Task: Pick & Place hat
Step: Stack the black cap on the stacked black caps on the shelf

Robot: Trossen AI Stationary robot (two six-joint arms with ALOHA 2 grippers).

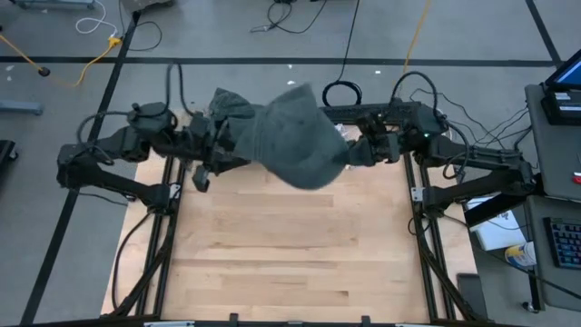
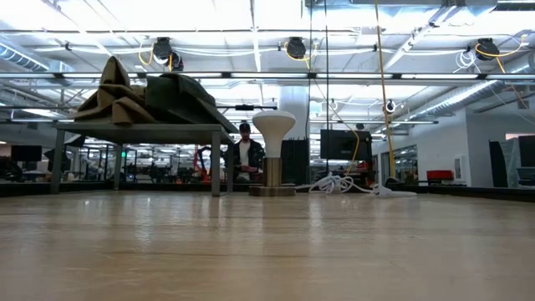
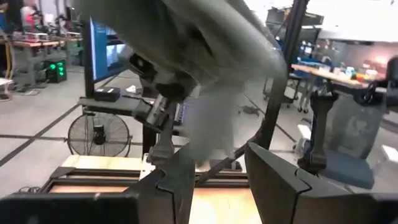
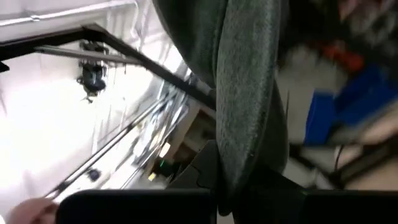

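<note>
Right tool [image 4: 239, 186] clamps hat [image 1: 295, 136]; left tool [image 3: 217, 171] parted beside.

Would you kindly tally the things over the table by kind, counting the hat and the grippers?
Hat: 1
Grippers: 2, the left gripper and the right gripper
Total: 3

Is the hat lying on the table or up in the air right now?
In the air. The grey hat hangs between both arms, the right gripper shut on its fabric; the low view shows no hat on the table.
</note>
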